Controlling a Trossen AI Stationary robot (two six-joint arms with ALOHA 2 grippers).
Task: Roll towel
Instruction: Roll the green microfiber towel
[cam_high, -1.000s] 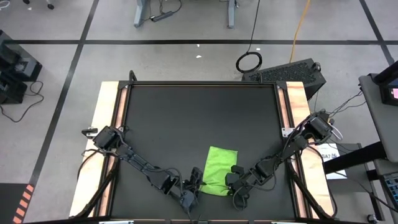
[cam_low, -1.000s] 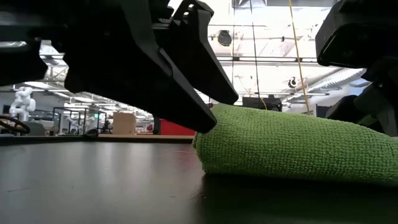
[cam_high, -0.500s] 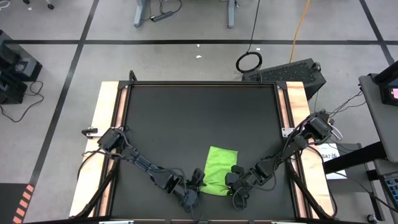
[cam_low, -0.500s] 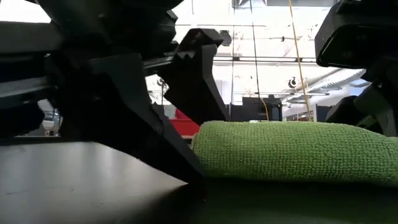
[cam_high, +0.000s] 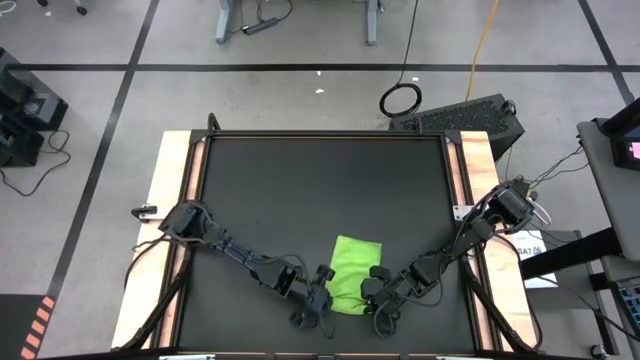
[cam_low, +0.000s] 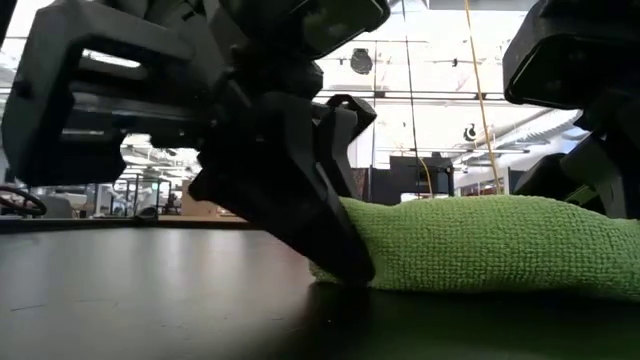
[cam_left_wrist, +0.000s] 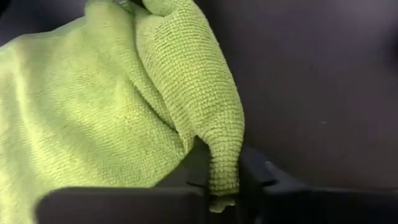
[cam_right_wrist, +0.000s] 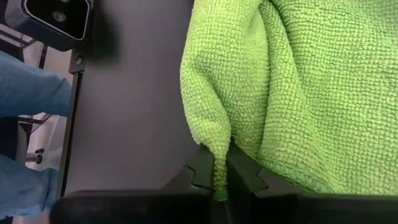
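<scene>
High view: near the table's (cam_high: 320, 170) front edge, left gripper (cam_high: 322, 291) and right gripper (cam_high: 371, 288) each pinch a corner of the towel (cam_high: 352, 268); soft, light, floppy, best held there.

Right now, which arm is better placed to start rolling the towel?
Neither alone, probably: the left gripper and right gripper each pinch a near corner of the towel, so both look equally set to roll together.
</scene>
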